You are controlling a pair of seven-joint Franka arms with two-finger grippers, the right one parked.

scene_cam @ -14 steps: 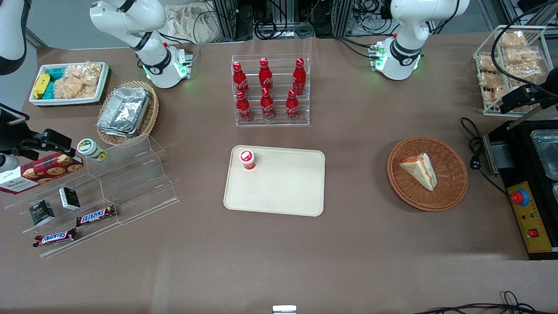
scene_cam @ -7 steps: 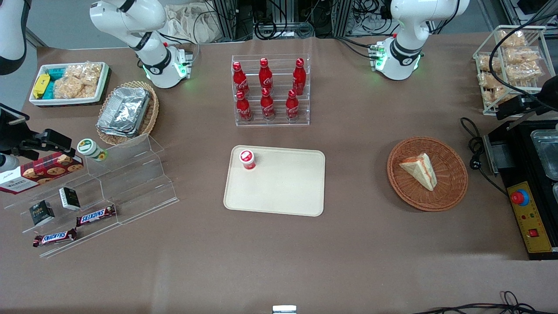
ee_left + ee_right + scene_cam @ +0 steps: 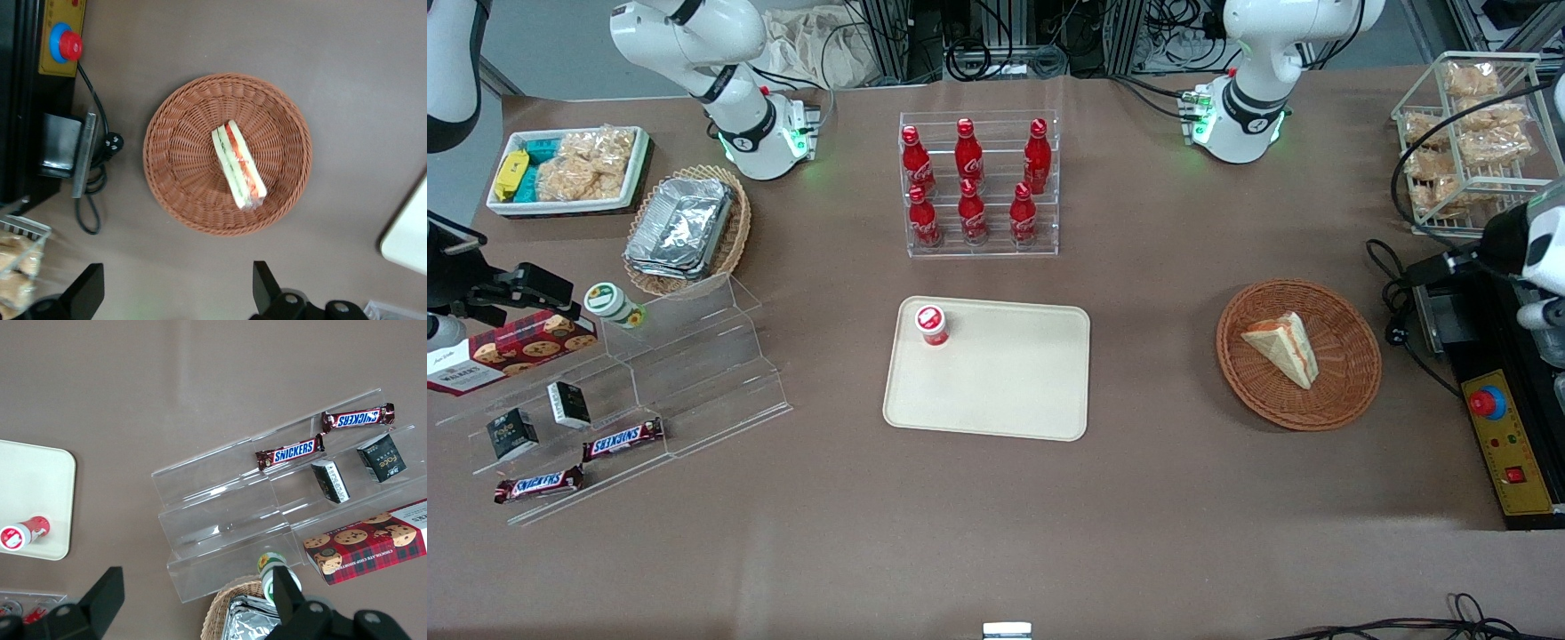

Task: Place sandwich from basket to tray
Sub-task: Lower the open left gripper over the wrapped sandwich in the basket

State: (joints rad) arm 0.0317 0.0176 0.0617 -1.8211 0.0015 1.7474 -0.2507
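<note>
Wicker basket (image 3: 227,154) holds one sandwich (image 3: 238,165); your spread gripper (image 3: 177,293) hovers beside it, one tray (image 3: 987,368) with one red cup (image 3: 931,324) nearby.

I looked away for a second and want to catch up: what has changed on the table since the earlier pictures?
Only the left arm moved: its gripper, open, has swung nearer the front camera, toward the basket, and now hangs above the table beside it. It holds nothing. The sandwich lies in the basket as before, and the tray is unmoved.

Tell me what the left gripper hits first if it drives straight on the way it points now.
Probably bare table just outside the basket, not the sandwich. The open gripper points downward from well above; depth is unclear, so the basket's rim might come first.
</note>
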